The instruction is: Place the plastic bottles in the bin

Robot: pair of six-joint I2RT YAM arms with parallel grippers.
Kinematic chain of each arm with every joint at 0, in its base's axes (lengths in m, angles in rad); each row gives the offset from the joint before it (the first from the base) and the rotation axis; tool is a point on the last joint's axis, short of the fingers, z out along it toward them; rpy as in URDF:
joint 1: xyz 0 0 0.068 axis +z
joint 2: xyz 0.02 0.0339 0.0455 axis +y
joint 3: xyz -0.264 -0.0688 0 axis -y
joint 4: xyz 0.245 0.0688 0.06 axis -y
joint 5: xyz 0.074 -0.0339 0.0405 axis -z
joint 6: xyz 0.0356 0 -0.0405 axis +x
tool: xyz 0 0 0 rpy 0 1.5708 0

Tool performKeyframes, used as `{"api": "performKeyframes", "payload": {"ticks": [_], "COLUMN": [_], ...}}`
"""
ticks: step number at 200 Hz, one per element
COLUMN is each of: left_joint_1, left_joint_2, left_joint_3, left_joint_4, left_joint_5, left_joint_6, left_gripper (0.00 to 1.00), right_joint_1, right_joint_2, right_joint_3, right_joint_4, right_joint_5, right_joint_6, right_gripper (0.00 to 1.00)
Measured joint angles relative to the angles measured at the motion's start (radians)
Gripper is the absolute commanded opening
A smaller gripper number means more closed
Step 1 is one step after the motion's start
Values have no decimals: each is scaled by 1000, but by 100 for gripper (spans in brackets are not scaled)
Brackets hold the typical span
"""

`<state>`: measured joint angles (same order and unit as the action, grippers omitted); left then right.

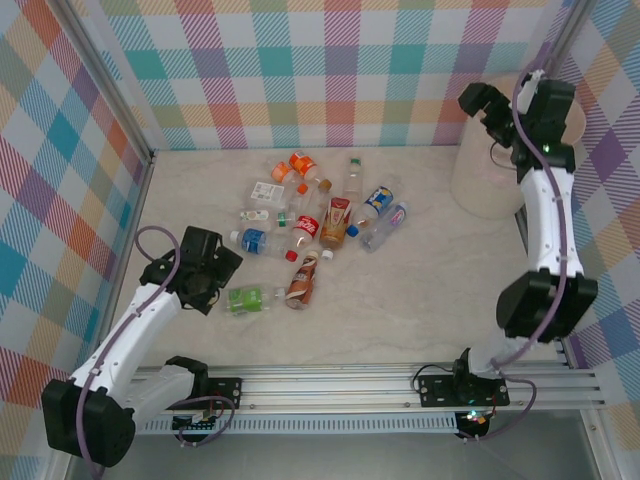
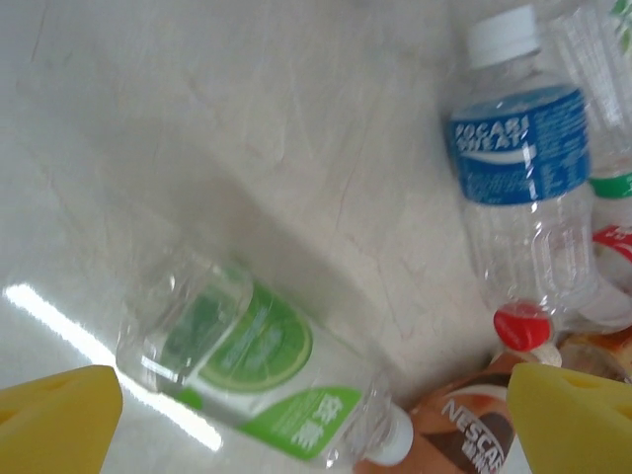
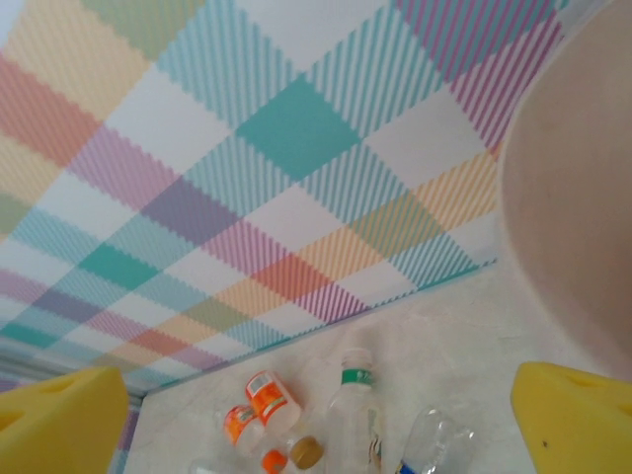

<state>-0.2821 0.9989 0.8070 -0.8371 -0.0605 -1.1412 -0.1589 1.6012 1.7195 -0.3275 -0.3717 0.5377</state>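
Left fingers (image 1: 220,262) spread wide and empty, lower left of top view, just beside a green-label bottle (image 1: 250,298) lying on the bench (image 1: 400,310). Right fingers (image 1: 482,100) wide and empty, upper right, raised near the bin (image 1: 478,185). Remaining bottles (image 1: 310,225) scattered mid-frame, well apart from the bin.

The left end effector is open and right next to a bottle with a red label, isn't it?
Not red: the bottle beside the open left end effector has a green label, as the left wrist view shows.
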Motion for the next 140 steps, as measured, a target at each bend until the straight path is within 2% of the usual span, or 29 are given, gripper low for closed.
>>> {"api": "performKeyframes", "payload": {"ticks": [22, 50, 101, 140], "left_joint_1": [-37, -43, -44, -44], "left_joint_2": [1, 8, 41, 67], "left_joint_3": [0, -1, -66, -96], "left_joint_4": [-61, -106, -55, -7], "left_joint_5": [17, 19, 39, 32], "left_joint_6": [-115, -232, -364, -425], "left_gripper": [100, 100, 100, 100], "right_joint_1": [6, 16, 30, 30], "right_joint_2": [-174, -318, -494, -548], "right_joint_3": [-263, -466, -674, -738], "right_joint_4": [156, 224, 259, 261], "right_joint_5": [-42, -75, -90, -97], "right_joint_6": [1, -5, -34, -60], "right_gripper": [100, 100, 100, 100]}}
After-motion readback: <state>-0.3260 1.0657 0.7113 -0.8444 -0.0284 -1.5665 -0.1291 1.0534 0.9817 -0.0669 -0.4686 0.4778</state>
